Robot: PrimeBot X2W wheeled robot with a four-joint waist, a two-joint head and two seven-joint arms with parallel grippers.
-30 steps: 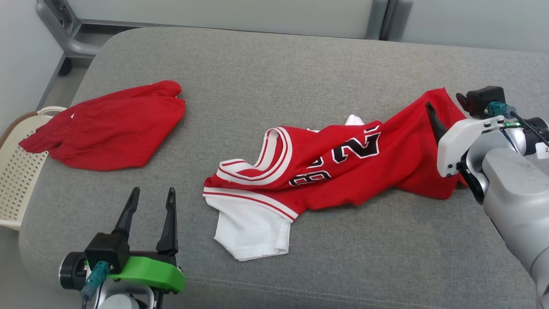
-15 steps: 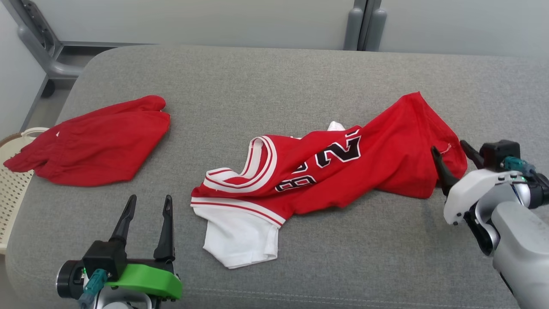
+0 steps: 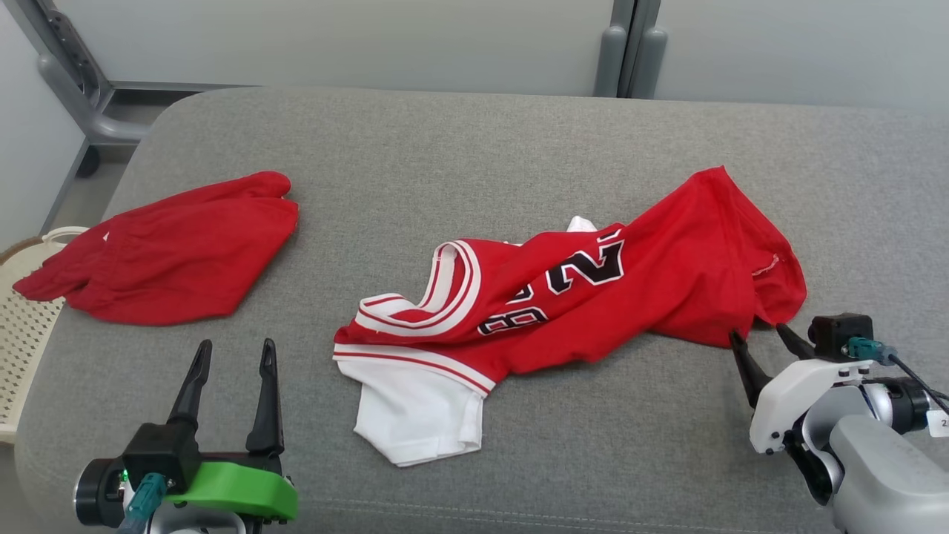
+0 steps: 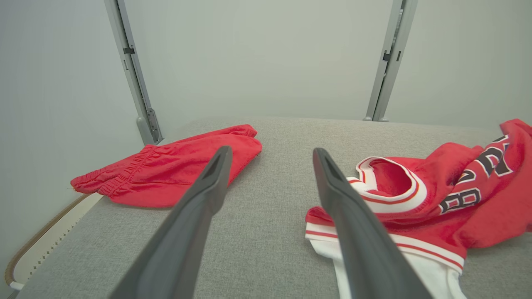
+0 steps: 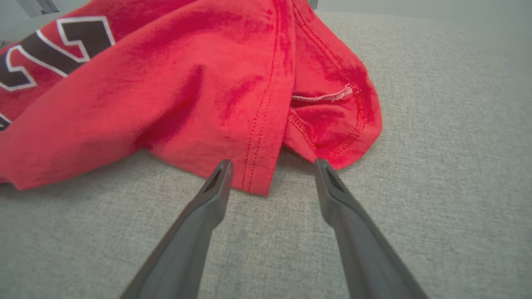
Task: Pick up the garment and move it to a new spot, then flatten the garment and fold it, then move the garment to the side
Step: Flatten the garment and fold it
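The garment is a red jersey with black numbers and white trim, lying crumpled across the middle of the grey cushion. Its white part lies at the lower left and its red hem at the right. My right gripper is open just in front of that hem, fingertips close to the cloth and holding nothing. In the right wrist view the hem corner of the garment lies just beyond the open right gripper. My left gripper stands open and empty, left of the garment. In the left wrist view, the left gripper points between the garment and the shorts.
Red shorts lie at the cushion's left side, also seen as the shorts ahead of the left fingers. A cream perforated basket sits off the left edge. Grey metal posts and a wall stand behind the cushion.
My right gripper has drawn back toward me, from over the garment's right end to just off its hem. The head camera has shifted. The garment lies as before.
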